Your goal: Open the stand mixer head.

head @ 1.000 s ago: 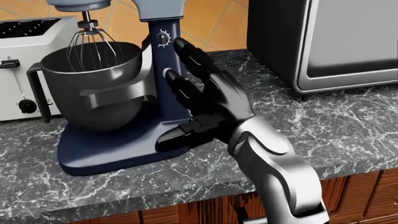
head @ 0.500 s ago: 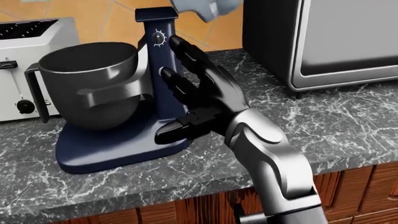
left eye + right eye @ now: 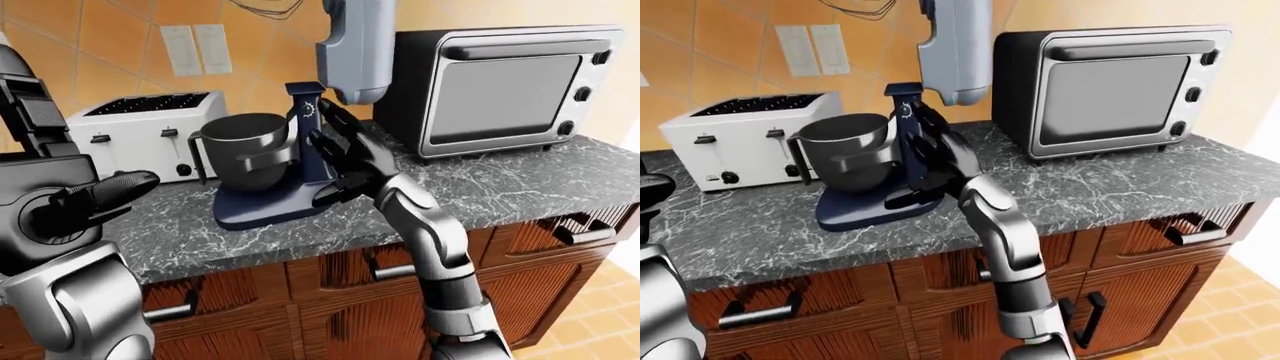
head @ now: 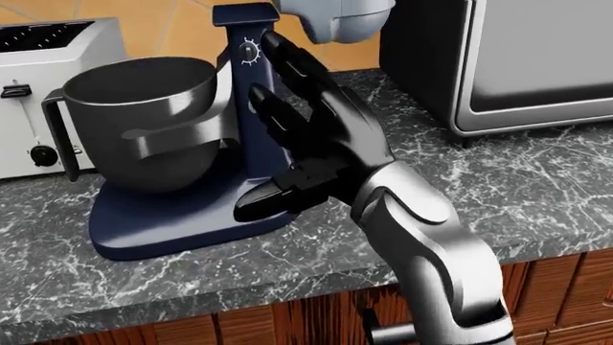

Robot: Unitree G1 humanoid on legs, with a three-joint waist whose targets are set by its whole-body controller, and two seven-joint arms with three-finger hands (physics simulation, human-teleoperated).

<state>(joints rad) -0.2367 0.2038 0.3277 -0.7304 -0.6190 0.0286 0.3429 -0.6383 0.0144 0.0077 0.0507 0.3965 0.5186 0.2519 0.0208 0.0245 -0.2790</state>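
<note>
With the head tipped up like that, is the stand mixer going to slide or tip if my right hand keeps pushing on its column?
The stand mixer probably won't tip easily: its wide flat base sits flush on the counter. The raised mixer head puts weight high and rearward, so a hard push could rock it. The right robot hand rests open against the column, so sliding seems likelier than tipping.

Mixer head (image 3: 355, 45): a second ago it lay level over the bowl (image 4: 144, 108), whisk down inside. Half a second ago it had swung up, only its tip showing at 12 o'clock in the head view. Now it stands near upright above the column (image 4: 251, 86), whisk clear of the bowl.

Right hand (image 4: 307, 136): open fingers have crept slightly toward 12 o'clock along the column, fingertips now beside the dial (image 4: 249, 52).

Head camera: framing shifted slightly between pictures.
</note>
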